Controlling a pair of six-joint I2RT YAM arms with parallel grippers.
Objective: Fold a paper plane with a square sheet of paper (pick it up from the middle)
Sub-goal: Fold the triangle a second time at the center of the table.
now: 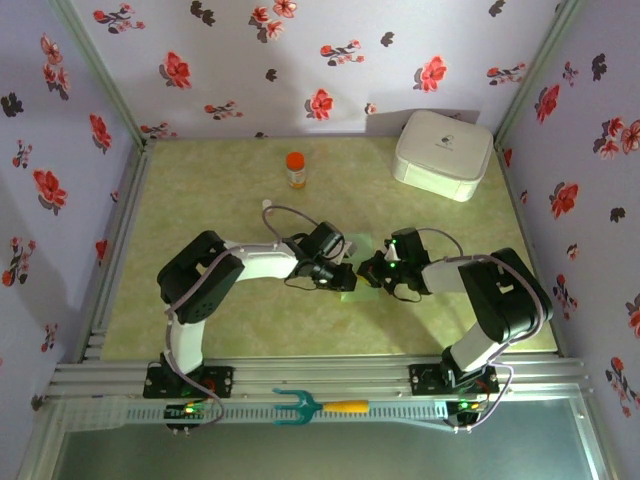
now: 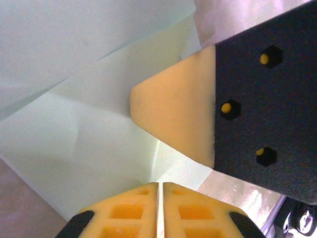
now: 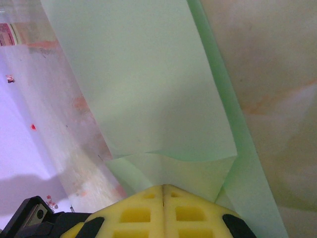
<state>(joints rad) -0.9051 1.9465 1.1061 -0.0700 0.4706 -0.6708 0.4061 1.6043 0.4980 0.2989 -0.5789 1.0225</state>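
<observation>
I've got right gripper (image 3: 163, 196) pinched closed and left gripper still closing on the square sheet of paper (image 3: 148, 89) at mid-table — thin, floppy, tear-prone — so I'd grip by its creases.

I see the thin pale mint-green square sheet of paper (image 3: 148, 89) as matt and creased; the beige marbled tabletop (image 3: 277, 99) looks smooth and glossy, the rounded white plastic box (image 1: 443, 152) faintly shiny.
</observation>
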